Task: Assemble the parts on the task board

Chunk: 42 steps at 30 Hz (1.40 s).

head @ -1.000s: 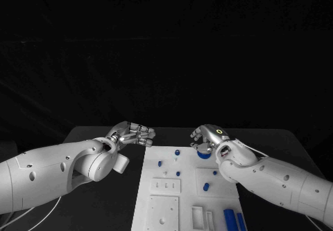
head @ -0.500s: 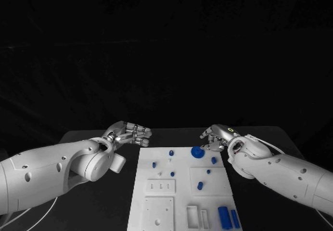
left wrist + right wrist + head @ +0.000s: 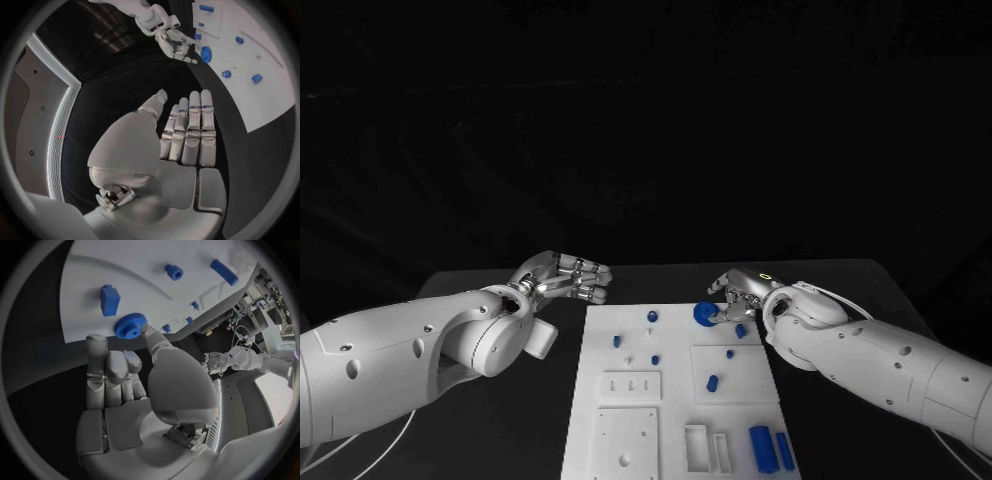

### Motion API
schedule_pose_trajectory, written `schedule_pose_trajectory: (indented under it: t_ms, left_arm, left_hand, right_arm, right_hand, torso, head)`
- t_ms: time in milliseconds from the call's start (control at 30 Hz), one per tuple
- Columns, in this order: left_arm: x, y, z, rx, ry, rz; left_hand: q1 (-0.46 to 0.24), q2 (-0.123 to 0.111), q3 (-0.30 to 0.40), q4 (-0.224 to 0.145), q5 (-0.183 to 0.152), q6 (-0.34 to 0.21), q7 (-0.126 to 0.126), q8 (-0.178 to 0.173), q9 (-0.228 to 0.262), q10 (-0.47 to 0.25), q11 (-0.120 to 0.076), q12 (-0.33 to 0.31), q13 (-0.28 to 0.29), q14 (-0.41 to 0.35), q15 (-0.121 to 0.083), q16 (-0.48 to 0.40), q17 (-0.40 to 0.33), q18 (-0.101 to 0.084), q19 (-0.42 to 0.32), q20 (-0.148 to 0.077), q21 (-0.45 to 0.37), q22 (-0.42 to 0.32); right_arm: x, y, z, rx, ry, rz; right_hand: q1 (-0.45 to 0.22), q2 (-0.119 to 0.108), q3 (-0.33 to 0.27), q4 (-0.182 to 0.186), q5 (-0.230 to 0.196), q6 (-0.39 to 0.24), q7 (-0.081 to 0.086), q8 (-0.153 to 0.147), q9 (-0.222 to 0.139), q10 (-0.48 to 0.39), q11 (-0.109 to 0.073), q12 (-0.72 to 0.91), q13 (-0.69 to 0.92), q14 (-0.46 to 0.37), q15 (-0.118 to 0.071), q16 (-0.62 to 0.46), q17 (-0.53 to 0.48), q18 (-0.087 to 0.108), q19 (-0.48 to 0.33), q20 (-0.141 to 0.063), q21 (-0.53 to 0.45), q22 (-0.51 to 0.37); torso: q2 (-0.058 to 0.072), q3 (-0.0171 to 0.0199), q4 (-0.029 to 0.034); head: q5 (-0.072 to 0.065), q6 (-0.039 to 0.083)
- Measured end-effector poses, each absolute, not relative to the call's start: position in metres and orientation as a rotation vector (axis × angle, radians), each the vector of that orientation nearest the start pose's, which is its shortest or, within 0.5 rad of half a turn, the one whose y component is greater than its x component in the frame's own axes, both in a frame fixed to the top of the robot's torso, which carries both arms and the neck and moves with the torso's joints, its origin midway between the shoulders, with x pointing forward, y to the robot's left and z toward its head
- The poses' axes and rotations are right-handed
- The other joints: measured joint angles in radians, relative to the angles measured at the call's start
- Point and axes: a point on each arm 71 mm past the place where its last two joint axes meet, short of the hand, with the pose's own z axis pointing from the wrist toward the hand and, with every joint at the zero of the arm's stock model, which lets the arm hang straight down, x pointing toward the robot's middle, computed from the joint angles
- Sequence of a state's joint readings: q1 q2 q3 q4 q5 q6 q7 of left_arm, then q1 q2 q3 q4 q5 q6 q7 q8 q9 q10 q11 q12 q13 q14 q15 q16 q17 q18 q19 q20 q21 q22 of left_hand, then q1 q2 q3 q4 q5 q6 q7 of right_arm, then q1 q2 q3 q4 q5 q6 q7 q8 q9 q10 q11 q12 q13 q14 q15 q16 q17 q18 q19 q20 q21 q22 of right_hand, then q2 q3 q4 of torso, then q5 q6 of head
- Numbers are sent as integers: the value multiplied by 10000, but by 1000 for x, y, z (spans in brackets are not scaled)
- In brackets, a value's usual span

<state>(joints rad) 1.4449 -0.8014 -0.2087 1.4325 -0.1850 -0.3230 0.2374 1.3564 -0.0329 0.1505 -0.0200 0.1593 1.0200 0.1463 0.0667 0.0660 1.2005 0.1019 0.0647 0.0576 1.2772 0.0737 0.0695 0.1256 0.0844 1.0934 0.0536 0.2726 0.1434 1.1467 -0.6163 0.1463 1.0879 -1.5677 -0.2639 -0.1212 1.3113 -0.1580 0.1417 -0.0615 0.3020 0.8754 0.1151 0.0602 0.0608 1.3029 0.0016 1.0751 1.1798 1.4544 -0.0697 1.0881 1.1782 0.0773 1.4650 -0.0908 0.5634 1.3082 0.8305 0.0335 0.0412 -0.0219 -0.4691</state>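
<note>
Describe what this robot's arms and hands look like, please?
Both arms are smooth white shells with small dark screw holes; the left arm has a round elbow joint. Each ends in a silver metallic hand, left hand and right hand, with segmented fingers. A small yellow ring mark sits on the right hand.

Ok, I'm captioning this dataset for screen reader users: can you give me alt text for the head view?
The right hand reaches to the far end of the white task board, fingertips at a round blue gear. The left hand, fingers curled, is above the black table beside the board's far left corner. Small blue parts dot the board.
</note>
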Motion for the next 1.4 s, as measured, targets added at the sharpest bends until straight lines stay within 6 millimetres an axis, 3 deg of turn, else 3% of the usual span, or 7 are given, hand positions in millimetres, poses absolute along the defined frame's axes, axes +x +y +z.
schedule_pose_trajectory:
  t_ms: [300, 533, 867, 1133, 1400]
  left_arm:
    - [526, 217, -128, -8251, 15537, -13116]
    - [526, 216, -128, -8244, 15554, -13128]
    - [527, 216, -128, -8229, 15579, -13147]
    - [527, 215, -128, -8217, 15595, -13162]
    - [527, 215, -128, -8214, 15613, -13170]
  left_hand:
    - [0, 0, 0, 0, 0, 0, 0, 0, 0, 0, 0, 0, 0, 0, 0, 0, 0, 0, 0, 0, 0, 0]
    - [0, 0, 0, 0, 0, 0, 0, 0, 0, 0, 0, 0, 0, 0, 0, 0, 0, 0, 0, 0, 0, -8]
    - [0, 0, 0, 0, 0, 0, 0, 0, 0, 0, 0, 0, 0, 0, 0, 0, 0, 0, 0, 0, 0, -7]
    - [0, 0, 0, 0, 0, 0, 0, 0, 0, 0, 0, 0, 0, 0, 0, 0, 0, 0, 0, 0, 0, -6]
    - [0, 0, 0, 0, 0, 0, 0, 0, 0, 0, 0, 0, 0, 0, 0, 0, 0, 0, 0, 0, 0, -18]
  right_arm:
    - [573, -219, -188, -286, 16226, 4211]
    - [574, -219, -190, -270, 16258, 4167]
    - [575, -219, -192, -296, 16315, 4174]
    - [575, -216, -193, -334, 16339, 4237]
    - [575, -215, -194, -367, 16358, 4217]
  right_hand:
    - [52, 52, 46, -46, 0, 29, 12, 0, 1, 35, -35, 93, 112, 34, 34, 38, 98, -2, 0, 0, 154, -1]
    - [-139, 244, 566, -231, -161, 1294, -49, 0, 36, 107, -35, 166, 205, 34, 34, 98, 147, -3, 0, 0, 269, -2]
    - [-373, 341, 1335, -462, -166, 1947, -123, -5, 36, 145, 0, 166, 232, 34, 33, 98, 152, -4, 0, -1, 324, -3]
    - [-413, 300, 1296, -436, -165, 1979, -154, -6, 43, 147, 1, 165, 245, 34, 34, 98, 161, -5, 0, -1, 363, -4]
    - [-533, 264, 471, -151, 119, 1587, -51, -6, 42, 142, 1, 165, 244, 33, 34, 175, 224, -4, 0, -1, 482, -5]
  torso:
    - [28, 5, 32]
    - [36, 18, 14]
    - [35, 30, 8]
    - [35, 36, 8]
    - [36, 31, 16]
  head:
    - [-15, -33]
    - [23, -55]
    - [15, -115]
    - [13, -128]
    - [20, -173]
